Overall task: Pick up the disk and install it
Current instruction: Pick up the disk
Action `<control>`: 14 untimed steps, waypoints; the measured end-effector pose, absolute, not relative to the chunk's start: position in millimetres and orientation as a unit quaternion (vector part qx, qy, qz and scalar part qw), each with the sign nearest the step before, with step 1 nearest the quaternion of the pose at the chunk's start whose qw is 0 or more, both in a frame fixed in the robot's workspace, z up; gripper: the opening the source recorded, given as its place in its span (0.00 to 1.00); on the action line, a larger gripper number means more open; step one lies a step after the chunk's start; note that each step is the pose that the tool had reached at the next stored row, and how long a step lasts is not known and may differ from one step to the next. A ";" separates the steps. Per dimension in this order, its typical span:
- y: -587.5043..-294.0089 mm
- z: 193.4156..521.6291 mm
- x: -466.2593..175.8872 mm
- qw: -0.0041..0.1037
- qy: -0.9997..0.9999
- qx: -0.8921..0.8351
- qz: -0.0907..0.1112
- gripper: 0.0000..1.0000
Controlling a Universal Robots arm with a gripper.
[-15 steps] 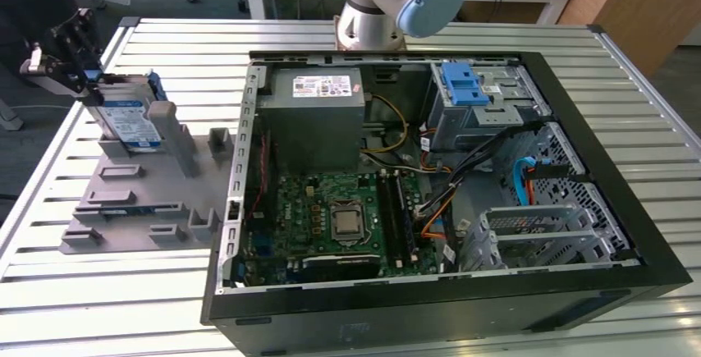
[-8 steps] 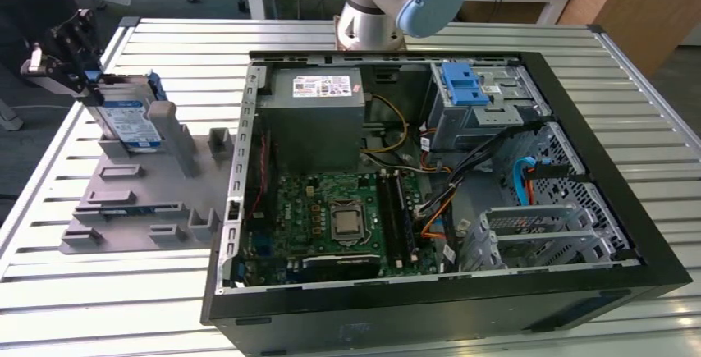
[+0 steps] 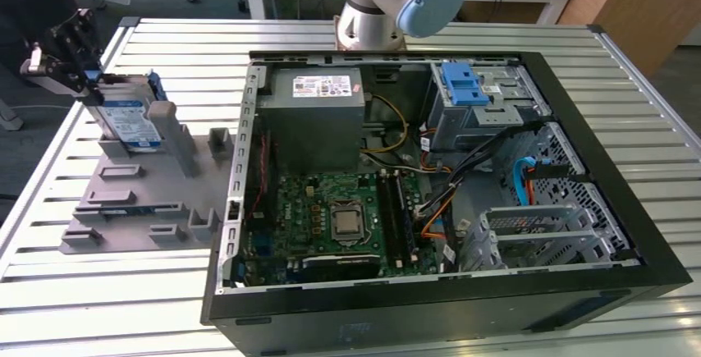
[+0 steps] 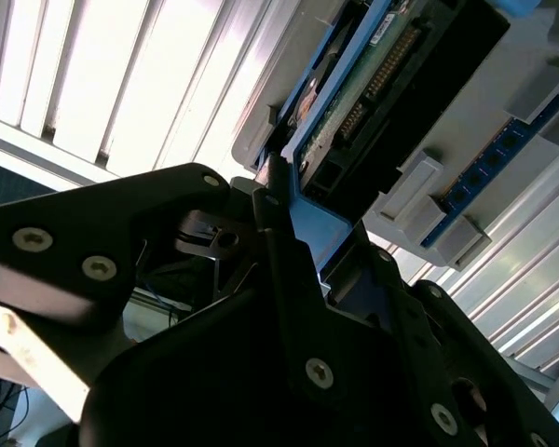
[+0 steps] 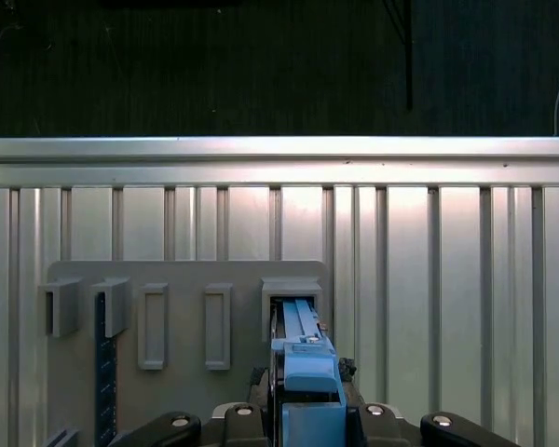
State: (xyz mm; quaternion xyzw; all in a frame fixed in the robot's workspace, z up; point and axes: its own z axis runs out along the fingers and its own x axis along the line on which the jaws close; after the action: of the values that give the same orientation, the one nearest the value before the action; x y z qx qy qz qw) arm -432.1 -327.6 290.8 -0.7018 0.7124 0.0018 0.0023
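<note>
The disk [image 3: 130, 123] stands on edge at the far end of a grey fixture plate [image 3: 143, 201], on the exterior view's left; its blue-and-white label and a blue side rail show. My gripper [image 3: 90, 86] is at the disk's upper end, shut on it. In the second wrist view the black fingers [image 4: 275, 219] press a blue rail, and the disk's [image 4: 373, 74] green circuit board runs away from my gripper [image 4: 293, 251]. In the first wrist view the disk's blue rail [image 5: 307, 372] rises from my gripper [image 5: 307, 421] into a slot of the plate [image 5: 186, 279].
An open computer case [image 3: 613, 209] lies on the slatted metal table [image 3: 98, 291], at the exterior view's right. Inside it are a grey power-supply box [image 3: 318, 119], a motherboard [image 3: 328, 217] and a drive bay with a blue latch [image 3: 465, 86]. The arm's base [image 3: 400, 0] stands behind the case.
</note>
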 end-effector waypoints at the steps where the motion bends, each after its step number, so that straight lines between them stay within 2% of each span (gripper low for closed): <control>1: -327.7 290.8 -432.1 0.002 0.712 -0.702 0.002 0.36; 14: -327.6 302.4 -432.1 0.002 0.712 -0.702 0.002 0.36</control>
State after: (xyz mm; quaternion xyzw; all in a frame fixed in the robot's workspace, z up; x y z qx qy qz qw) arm -432.1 -327.6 302.4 -0.7018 0.7124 0.0018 0.0022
